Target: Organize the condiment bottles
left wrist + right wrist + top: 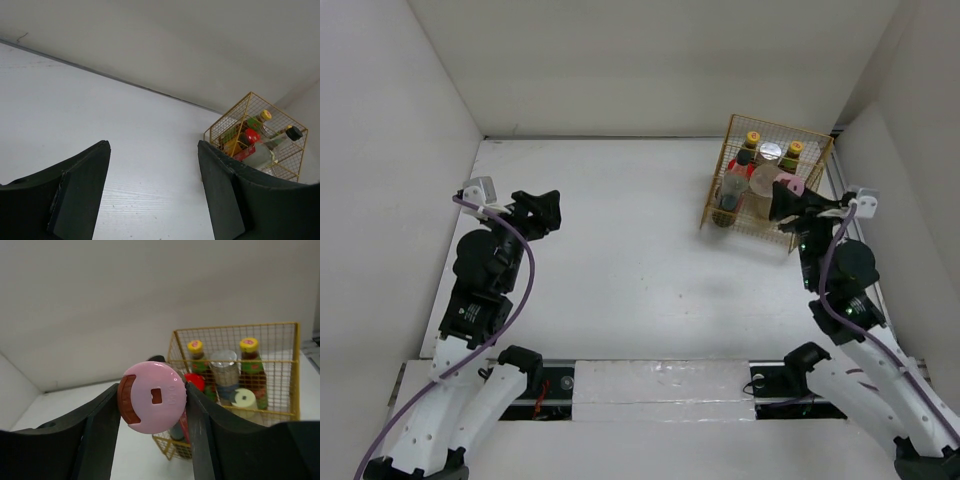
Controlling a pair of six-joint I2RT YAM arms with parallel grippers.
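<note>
Shaker, pink-capped, sat clamped in the right gripper at the basket's 5 o'clock edge; left gripper gaped wide, empty, over the tabletop's 9 o'clock side.

Table: white, fills the middle of the top view.
Walls: plain white, along the left, back and right edges.
Basket: gold wire, upper right, standing on the table near the right wall.

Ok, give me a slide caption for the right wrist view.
Right gripper grips the pink-capped shaker beside the gold wire basket.
</note>
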